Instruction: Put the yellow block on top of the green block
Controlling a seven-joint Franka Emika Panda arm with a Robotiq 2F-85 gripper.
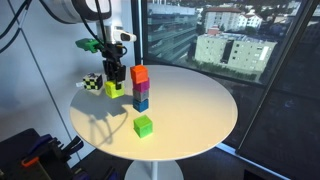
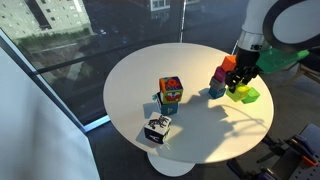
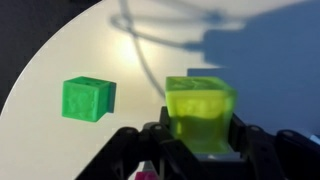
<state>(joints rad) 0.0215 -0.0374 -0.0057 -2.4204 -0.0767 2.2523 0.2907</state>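
The yellow block (image 3: 200, 110), a pale lime cube, sits between the black fingers of my gripper (image 3: 200, 152), which is shut on it. In both exterior views the gripper (image 1: 115, 78) (image 2: 241, 82) holds the yellow block (image 1: 113, 88) (image 2: 243, 92) above the round table. The green block (image 3: 88, 98), a brighter green cube, lies alone on the tabletop to the left of the held block in the wrist view, apart from it. In an exterior view the green block (image 1: 143, 126) sits near the table's front. I can pick it out beside the held yellow block in the other one.
A stack of orange, magenta and blue cubes (image 1: 139, 88) stands on the white round table (image 1: 200, 110). A black-and-white patterned cube (image 1: 92, 82) (image 2: 157, 128) sits near the table edge. A multicoloured block shape (image 2: 170, 93) stands close by. Windows lie beyond the table.
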